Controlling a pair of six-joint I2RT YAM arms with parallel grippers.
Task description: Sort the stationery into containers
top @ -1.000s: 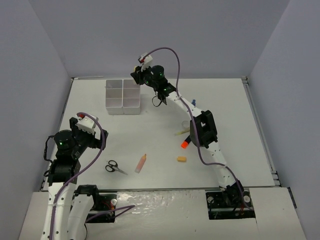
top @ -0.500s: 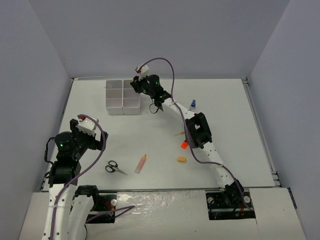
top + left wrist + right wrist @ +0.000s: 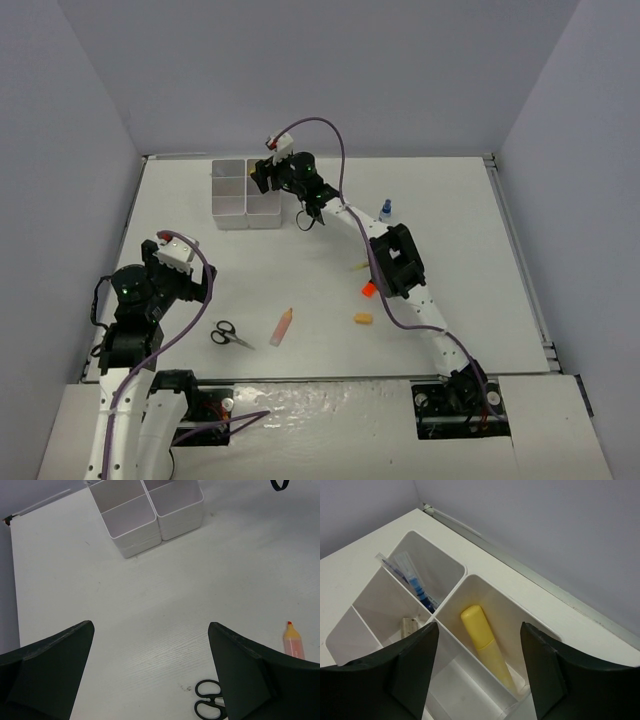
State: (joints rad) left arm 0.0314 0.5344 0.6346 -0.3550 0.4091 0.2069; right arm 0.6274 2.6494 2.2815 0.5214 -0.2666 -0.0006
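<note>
Right gripper (image 3: 479, 630) hung over the far side of the containers (image 3: 451, 591), fingers spread apart with nothing between them. Right below it, a yellow marker (image 3: 482, 640) lay slanted in one compartment, and a blue-tipped pen (image 3: 417, 582) leaned in the compartment next door. Left gripper (image 3: 150, 627) was spread apart and empty too, up above the tabletop (image 3: 125, 605) at the near left, well apart from the containers. Loose stuff on the tabletop: black-handled scissors (image 3: 207, 706) near the left gripper, an orange marker (image 3: 293, 642) just to their right, a small yellow eraser (image 3: 362, 319) further right, and a blue-capped bottle (image 3: 385, 209) standing beside the right arm.
</note>
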